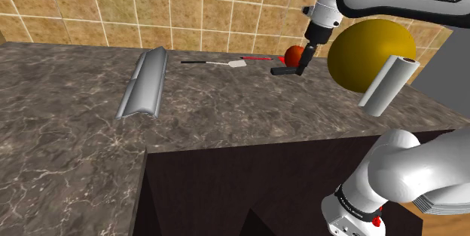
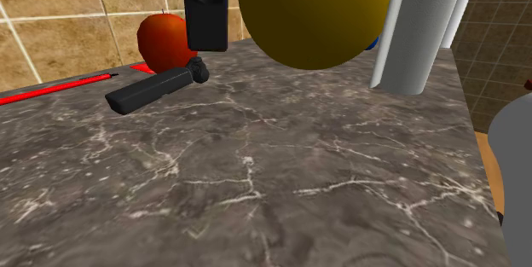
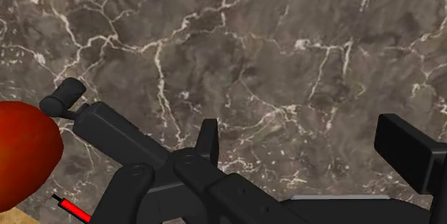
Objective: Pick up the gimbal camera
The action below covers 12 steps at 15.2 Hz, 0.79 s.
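Now fingers (image 3: 410, 154) apart, gimbal camera (image 2: 153, 89) beside apple (image 2: 164, 39)

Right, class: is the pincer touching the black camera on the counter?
Cannot tell. In the wrist view one finger of the open pincer overlaps the camera, but no view shows contact or a gap plainly.

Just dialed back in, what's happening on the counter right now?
The Franka arm's black gripper is low over the dark gimbal camera, which lies on the marble counter beside a red apple. In the wrist view its fingers stand apart and clasp nothing, so the camera is not yet picked up.
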{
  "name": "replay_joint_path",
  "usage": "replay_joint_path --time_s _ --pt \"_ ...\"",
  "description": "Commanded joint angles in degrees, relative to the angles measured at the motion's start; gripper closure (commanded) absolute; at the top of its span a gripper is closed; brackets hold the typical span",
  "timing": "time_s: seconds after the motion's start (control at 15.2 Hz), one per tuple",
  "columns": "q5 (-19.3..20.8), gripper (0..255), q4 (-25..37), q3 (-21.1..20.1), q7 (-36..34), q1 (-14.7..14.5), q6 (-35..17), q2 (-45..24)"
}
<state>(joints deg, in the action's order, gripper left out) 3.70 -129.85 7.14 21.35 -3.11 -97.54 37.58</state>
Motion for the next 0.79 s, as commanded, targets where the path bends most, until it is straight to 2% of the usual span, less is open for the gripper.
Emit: replay_joint_path --time_s 0.0,0.4,0.73 --pt "1.76 0 2.49 3.39 8.15 -0.83 0.54 -3.22" --pt "4.34 0 11.71 11.28 29.92 -3.76 0.08 -16.24" --pt "3.85 0 21.74 15.85 47.79 -5.39 -0.10 -29.04"
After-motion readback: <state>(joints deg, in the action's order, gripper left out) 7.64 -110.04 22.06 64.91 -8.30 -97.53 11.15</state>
